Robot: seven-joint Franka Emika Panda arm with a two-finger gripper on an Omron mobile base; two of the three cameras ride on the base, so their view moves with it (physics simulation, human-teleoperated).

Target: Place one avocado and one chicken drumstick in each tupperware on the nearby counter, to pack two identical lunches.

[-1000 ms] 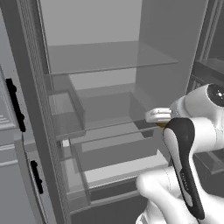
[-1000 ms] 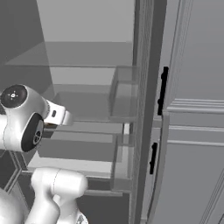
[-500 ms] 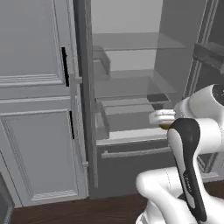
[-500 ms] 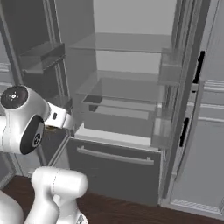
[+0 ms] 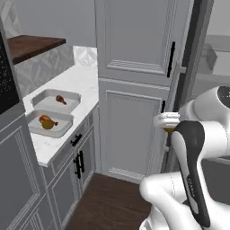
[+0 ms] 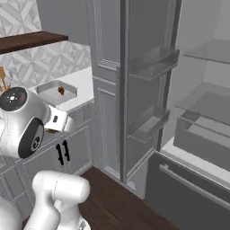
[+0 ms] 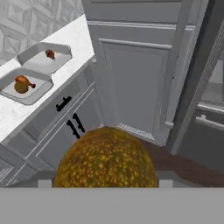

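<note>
In the hand view a round ochre-brown avocado [image 7: 106, 158] sits between the jaws of the gripper [image 7: 105, 181] at the bottom of the picture, so the gripper is grasping that avocado, held above the dark wooden floor [image 7: 183, 164] in front of the tall grey cabinet door [image 7: 135, 83]. The left base view shows only a sliver of ochre [image 5: 169, 130] under the white wrist, where the gripper [image 5: 167, 126] is mostly hidden behind the arm. On the white marbled tabletop [image 5: 76, 83] stand two light-grey tupperware trays, one beside the other. The nearer tupperware [image 5: 49, 124] holds a chicken drumstick [image 5: 46, 119] touching a second avocado [image 5: 47, 125]; the hand view confirms this pair, drumstick [image 7: 25, 80] above ball [image 7: 20, 87] in the tray [image 7: 24, 85]. The farther tupperware [image 5: 55, 100] holds one chicken drumstick [image 5: 60, 99] alone, seen also in the hand view [image 7: 50, 54]. The right base view shows one tupperware [image 6: 56, 91] with a drumstick [image 6: 60, 90] on the tabletop [image 6: 83, 78]; the other tray is hidden behind the robot's body. That view also shows the open refrigerator [image 6: 202, 103] with its door shelves [image 6: 150, 63] and lower drawer [image 6: 188, 179]. A dark brown wooden shelf [image 5: 27, 45] hangs above the tabletop.
</note>
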